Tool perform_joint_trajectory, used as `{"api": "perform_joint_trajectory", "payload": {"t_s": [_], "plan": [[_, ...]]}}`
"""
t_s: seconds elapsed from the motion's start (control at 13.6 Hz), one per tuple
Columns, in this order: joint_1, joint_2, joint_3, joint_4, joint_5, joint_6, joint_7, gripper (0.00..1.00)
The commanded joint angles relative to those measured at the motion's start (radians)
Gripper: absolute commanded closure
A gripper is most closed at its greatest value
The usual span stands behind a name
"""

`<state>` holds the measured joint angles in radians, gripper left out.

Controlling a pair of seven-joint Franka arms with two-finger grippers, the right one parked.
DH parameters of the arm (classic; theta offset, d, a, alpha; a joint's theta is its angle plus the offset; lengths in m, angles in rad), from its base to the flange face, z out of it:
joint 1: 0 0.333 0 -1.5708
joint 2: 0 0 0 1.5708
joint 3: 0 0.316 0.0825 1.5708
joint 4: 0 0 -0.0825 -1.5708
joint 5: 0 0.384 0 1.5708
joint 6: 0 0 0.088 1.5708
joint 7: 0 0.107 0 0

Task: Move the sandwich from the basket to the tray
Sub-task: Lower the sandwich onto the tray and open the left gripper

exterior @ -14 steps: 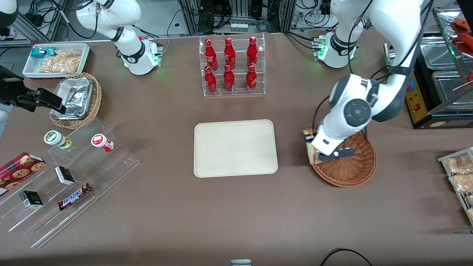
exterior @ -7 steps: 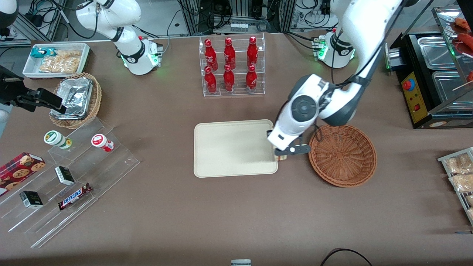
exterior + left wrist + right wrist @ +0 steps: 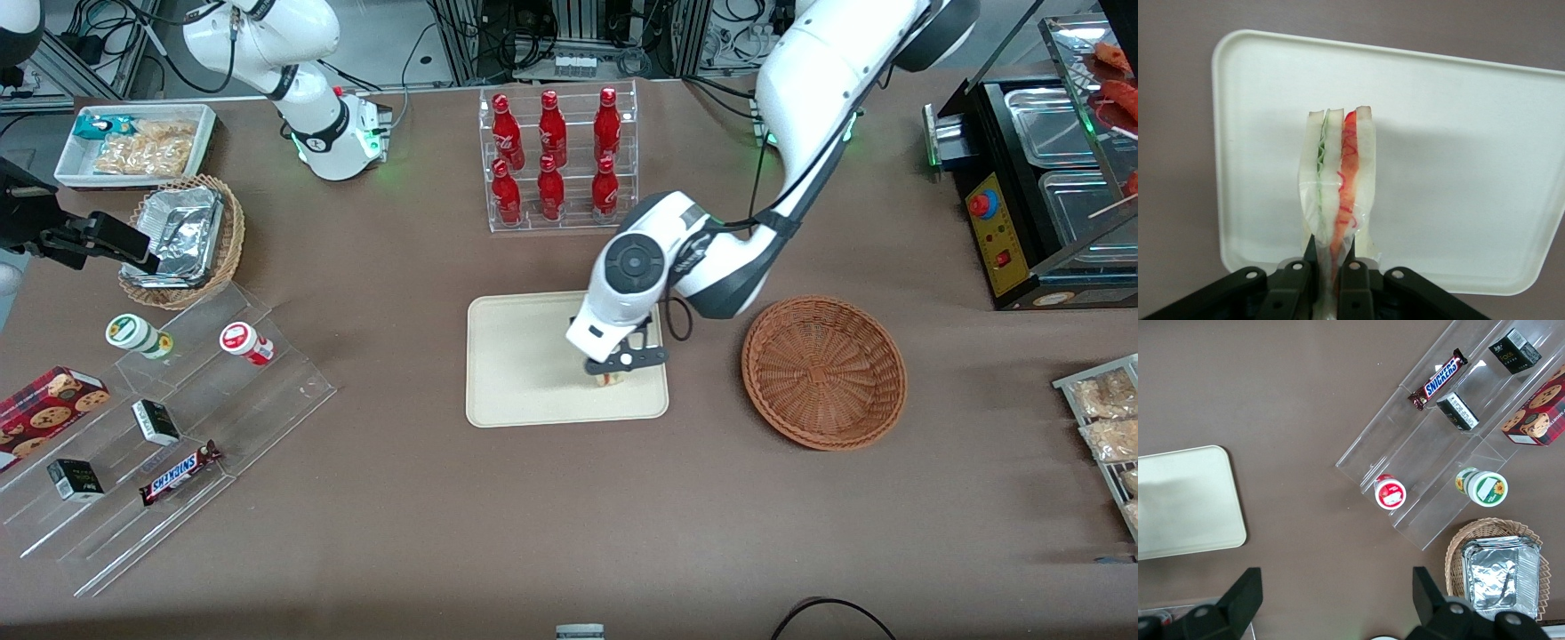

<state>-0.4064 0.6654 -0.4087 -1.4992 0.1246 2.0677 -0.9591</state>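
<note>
One wedge sandwich (image 3: 1338, 193) hung clamped by its wrapper in my tool (image 3: 1333, 273), above the cream tray (image 3: 1458, 167). I feared it would topple off the near rim on release, being held upright.

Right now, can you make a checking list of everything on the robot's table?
Surface: brown table, flat.
Sandwich: pinched upright in the claw, above the tray.
Tray: cream, nothing lying on it.
Basket: brown wicker, nothing in it, beside the tray.
Clutter: red bottles in a clear rack; foil-lined basket; Snickers bar on clear steps.
Claw: shut on the sandwich, over the tray's part nearest the basket.
Cables: black loop at the table's near edge.
Surroundings: metal pans near the working arm's base.
</note>
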Motion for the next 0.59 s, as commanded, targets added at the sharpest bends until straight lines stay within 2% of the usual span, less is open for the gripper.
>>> {"api": "perform_joint_trajectory", "payload": {"t_s": [0.0, 0.22, 0.37, 0.51], "plan": [[-0.057, 0.08, 0.01, 0.115, 0.047, -0.029, -0.052, 0.94], [-0.081, 0.129, 0.01, 0.146, 0.059, -0.018, -0.044, 0.94], [-0.088, 0.152, 0.01, 0.149, 0.11, 0.021, -0.047, 0.94], [-0.088, 0.161, 0.008, 0.148, 0.11, 0.029, -0.044, 0.94]]}}
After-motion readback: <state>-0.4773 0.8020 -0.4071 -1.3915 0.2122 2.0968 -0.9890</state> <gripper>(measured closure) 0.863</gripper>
